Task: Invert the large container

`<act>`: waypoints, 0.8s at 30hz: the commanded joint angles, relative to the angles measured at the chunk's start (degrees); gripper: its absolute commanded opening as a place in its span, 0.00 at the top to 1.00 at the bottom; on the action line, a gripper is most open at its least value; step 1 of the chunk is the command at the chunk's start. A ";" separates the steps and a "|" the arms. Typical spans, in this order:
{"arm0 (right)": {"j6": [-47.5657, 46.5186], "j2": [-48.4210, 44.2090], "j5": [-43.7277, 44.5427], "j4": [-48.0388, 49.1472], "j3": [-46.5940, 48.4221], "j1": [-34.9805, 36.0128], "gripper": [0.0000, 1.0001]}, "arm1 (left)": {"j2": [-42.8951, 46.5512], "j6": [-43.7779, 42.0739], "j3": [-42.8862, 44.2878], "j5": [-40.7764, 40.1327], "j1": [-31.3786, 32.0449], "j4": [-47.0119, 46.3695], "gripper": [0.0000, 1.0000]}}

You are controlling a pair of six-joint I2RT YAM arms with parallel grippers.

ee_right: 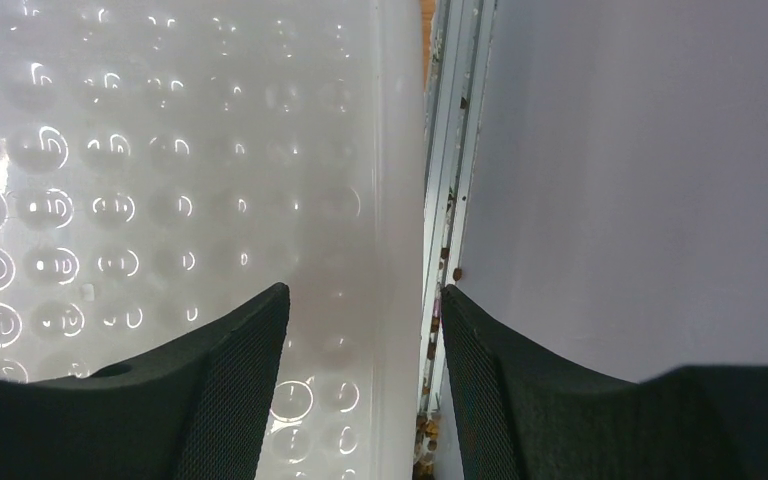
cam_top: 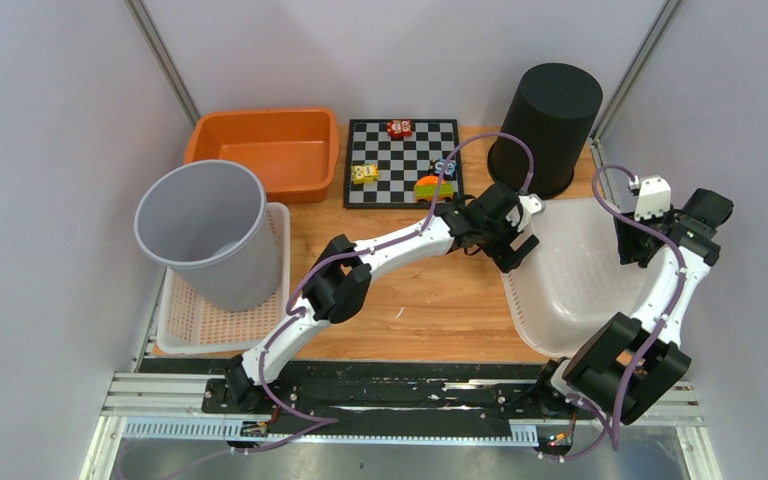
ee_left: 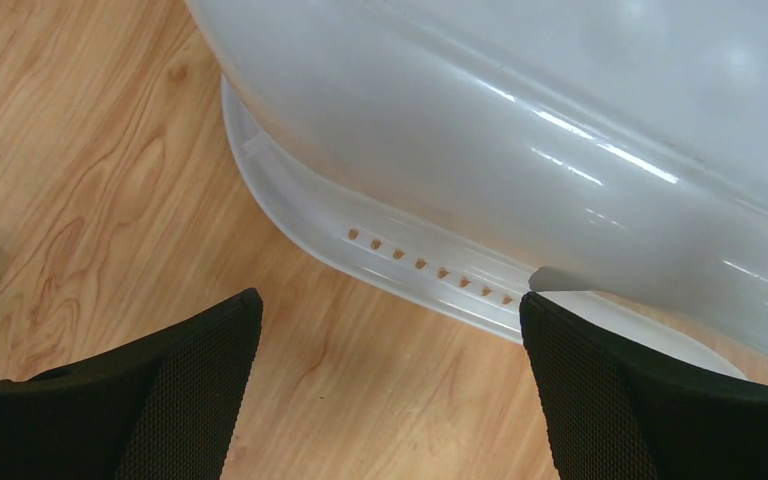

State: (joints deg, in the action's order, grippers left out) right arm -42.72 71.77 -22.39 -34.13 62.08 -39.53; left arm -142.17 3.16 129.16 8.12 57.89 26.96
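Observation:
The large container is a translucent white tub on the right of the wooden table; I cannot tell which way up it lies. My left gripper is open at the tub's left side. In the left wrist view it hangs over bare wood, its right fingertip at the tub's flanged rim. My right gripper is open at the tub's right edge. In the right wrist view it straddles that edge, with the dimpled tub surface beside the left finger.
A grey bin stands in a white basket at the left. An orange tub, a chessboard with small toys and an upturned black cylinder line the back. The enclosure wall is close to the tub's right.

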 commanded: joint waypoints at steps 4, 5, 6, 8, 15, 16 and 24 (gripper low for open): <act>-2.28 0.08 -3.03 -13.91 -2.29 -0.90 0.39 | -2.19 -0.26 3.62 -3.88 0.31 -2.31 0.00; -2.54 -0.47 -3.43 -14.62 -2.55 -0.90 0.39 | -2.21 -0.19 3.68 -4.16 0.30 -2.34 0.00; -2.92 -0.94 -3.77 -15.34 -2.84 -0.90 0.39 | -2.19 -0.17 3.72 -4.38 0.35 -2.22 0.00; -3.57 -2.11 -4.54 -16.64 -3.41 -0.90 0.39 | -2.18 -0.25 3.77 -4.95 0.32 -2.14 0.00; -4.20 -4.96 -4.50 -18.69 -4.59 -0.95 0.39 | -1.59 0.00 3.77 -7.46 0.23 -1.74 0.00; -3.95 -5.28 -4.11 -18.54 -4.15 -1.09 0.39 | -1.52 0.01 3.81 -7.86 0.25 -1.62 0.00; -0.19 -9.70 0.35 -12.81 1.44 -2.65 0.42 | 0.67 -0.23 1.35 -7.94 0.04 -1.46 0.00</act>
State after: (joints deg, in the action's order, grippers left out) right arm -45.21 63.86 -26.13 -47.55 60.62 -40.97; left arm -142.85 2.98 131.04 0.86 57.89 27.14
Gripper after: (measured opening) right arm 0.585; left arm 0.999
